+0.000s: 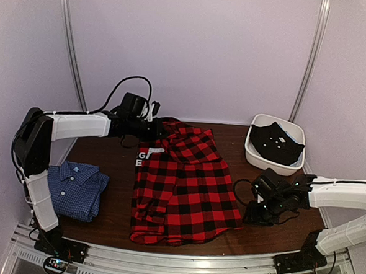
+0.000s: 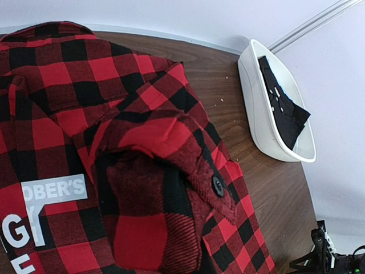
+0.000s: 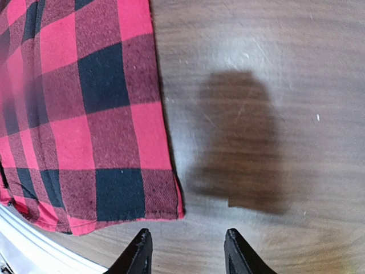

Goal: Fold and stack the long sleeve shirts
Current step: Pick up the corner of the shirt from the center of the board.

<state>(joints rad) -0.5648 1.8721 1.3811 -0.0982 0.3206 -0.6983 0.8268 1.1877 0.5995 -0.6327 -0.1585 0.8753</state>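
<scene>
flannel shirt [image 1: 186, 187]: red-and-black buffalo plaid; just left of the right gripper [image 3: 185, 254], its hem shows red, black and dark maroon squares
lettering: white block letters on the plaid, near the left gripper [image 1: 160, 128]
cuff button [image 2: 218, 185]: black
blue shirt [image 1: 77, 189]: fine blue check, pale buttons
table [image 3: 256, 85]: dark brown wood grain ahead of the right gripper
right gripper's fingers [image 3: 140, 254]: black
bin [image 1: 254, 155]: white, beyond the right gripper
cloth [image 1: 276, 143] in the bin: black, white specks
</scene>
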